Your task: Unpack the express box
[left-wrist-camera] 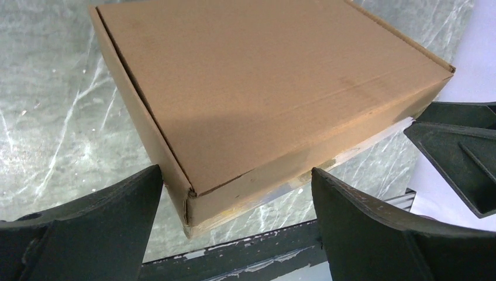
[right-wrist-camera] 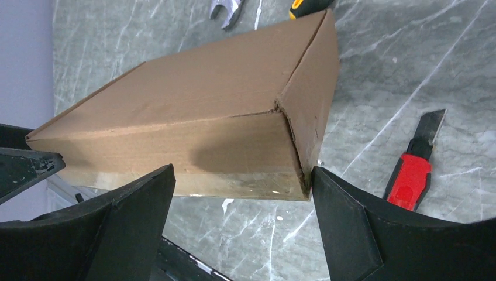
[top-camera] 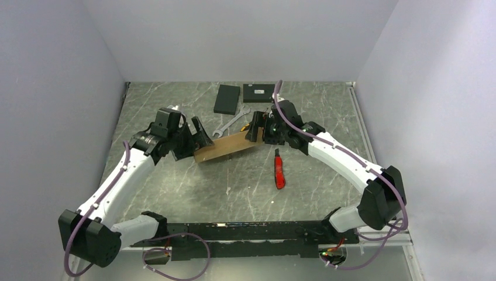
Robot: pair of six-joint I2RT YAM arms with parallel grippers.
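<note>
The express box (top-camera: pixel 225 146), a flat brown cardboard mailer with its lid shut, is held up slanted above mid-table between my two grippers. My left gripper (top-camera: pixel 202 137) is at its left end and stands open. In the left wrist view the box (left-wrist-camera: pixel 263 88) has one corner between the spread fingers of the left gripper (left-wrist-camera: pixel 235 171), touching the left one. My right gripper (top-camera: pixel 255 126) is open at the box's right end. In the right wrist view a lower corner of the box (right-wrist-camera: pixel 193 117) sits against the right fingertip (right-wrist-camera: pixel 327 187) of the right gripper (right-wrist-camera: pixel 243 168).
A red utility knife (top-camera: pixel 279 171) lies just right of the box, also in the right wrist view (right-wrist-camera: pixel 412 175). Behind the box lie a wrench (top-camera: pixel 231 124) and two flat black boxes (top-camera: pixel 227 99) (top-camera: pixel 259 92). Grey walls enclose the table on three sides.
</note>
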